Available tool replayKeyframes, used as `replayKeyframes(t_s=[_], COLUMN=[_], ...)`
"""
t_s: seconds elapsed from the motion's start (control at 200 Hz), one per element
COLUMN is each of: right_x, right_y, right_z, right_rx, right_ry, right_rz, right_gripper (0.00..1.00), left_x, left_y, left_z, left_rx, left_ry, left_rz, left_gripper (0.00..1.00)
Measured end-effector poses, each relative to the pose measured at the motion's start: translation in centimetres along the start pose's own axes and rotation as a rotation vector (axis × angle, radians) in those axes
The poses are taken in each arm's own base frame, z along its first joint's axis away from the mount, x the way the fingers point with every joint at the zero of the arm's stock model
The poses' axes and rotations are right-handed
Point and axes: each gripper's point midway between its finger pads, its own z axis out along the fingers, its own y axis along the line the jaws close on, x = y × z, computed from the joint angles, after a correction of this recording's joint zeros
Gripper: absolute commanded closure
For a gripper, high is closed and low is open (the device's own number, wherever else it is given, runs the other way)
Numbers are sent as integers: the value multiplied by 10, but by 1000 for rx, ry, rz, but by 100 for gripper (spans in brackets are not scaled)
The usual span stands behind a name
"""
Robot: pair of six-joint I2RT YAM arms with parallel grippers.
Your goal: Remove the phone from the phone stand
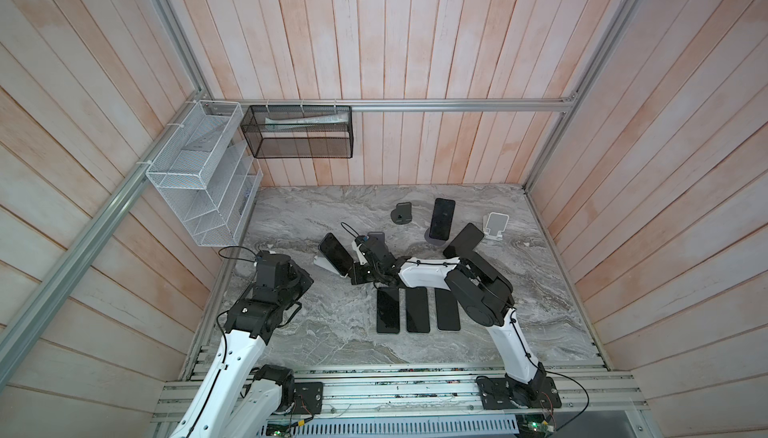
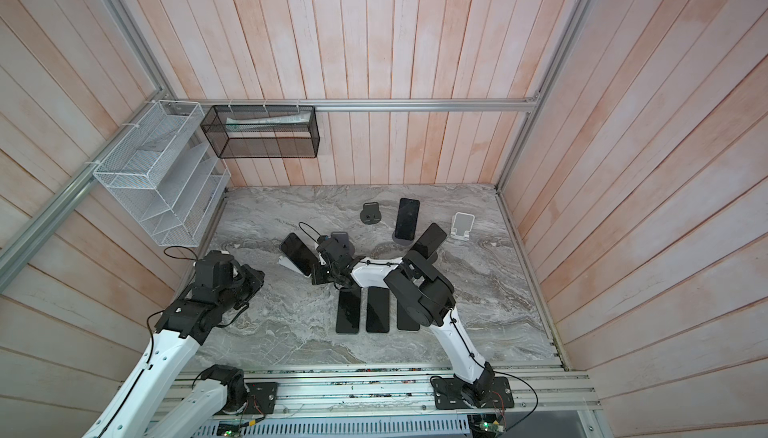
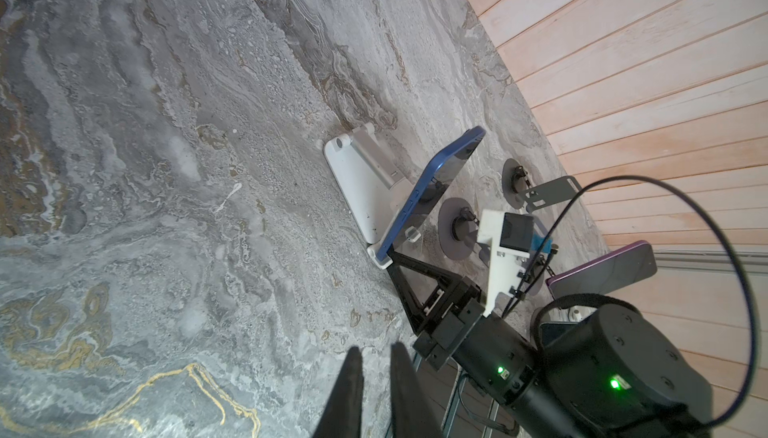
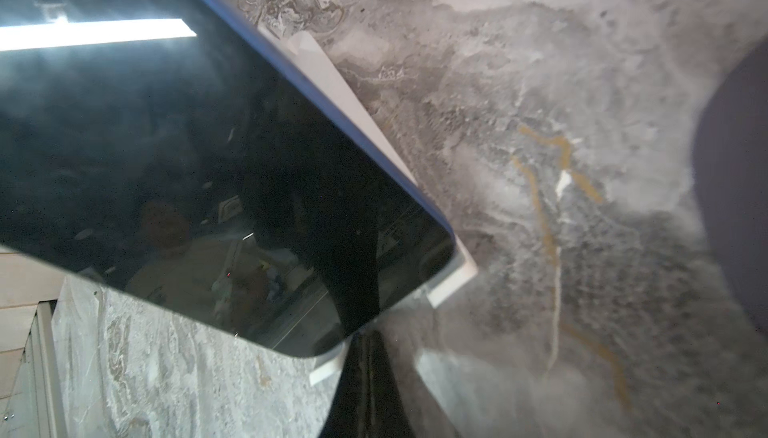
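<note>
Left claw [image 3: 376, 390]: closed, empty, held above the table [image 3: 166, 166].
Right claw [image 3: 392, 255]: closed at the phone's [image 1: 336, 254] lower edge.
Phone: propped on white stand [image 3: 361, 190].
Surroundings: three phones [image 1: 417, 310] laid flat nearby.

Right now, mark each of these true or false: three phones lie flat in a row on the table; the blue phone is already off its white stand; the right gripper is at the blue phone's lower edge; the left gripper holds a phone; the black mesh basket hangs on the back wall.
1. Three phones lie flat in a row on the table. True.
2. The blue phone is off its white stand. False: it leans on the stand.
3. The right gripper is at the blue phone's lower edge. True.
4. The left gripper holds a phone. False: it is shut on nothing.
5. The black mesh basket hangs on the back wall. True.
</note>
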Motion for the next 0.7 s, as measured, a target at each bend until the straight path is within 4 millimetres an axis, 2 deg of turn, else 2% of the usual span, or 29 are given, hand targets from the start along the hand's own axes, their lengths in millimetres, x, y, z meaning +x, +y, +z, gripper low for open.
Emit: replayKeyframes(t_s=[0.31,0.7], right_x=[16,27], right_y=[24,41], right_z=[8,14], right_rx=[-31,-53], right_ry=[29,39], right_rz=[-9,23], right_gripper=[100,100], left_x=[-1,-2], left_y=[0,0], left_z=[-1,-8], left_rx=[2,15], left_ry=[-3,-19], left_rz=[6,7], left_gripper=[84,83])
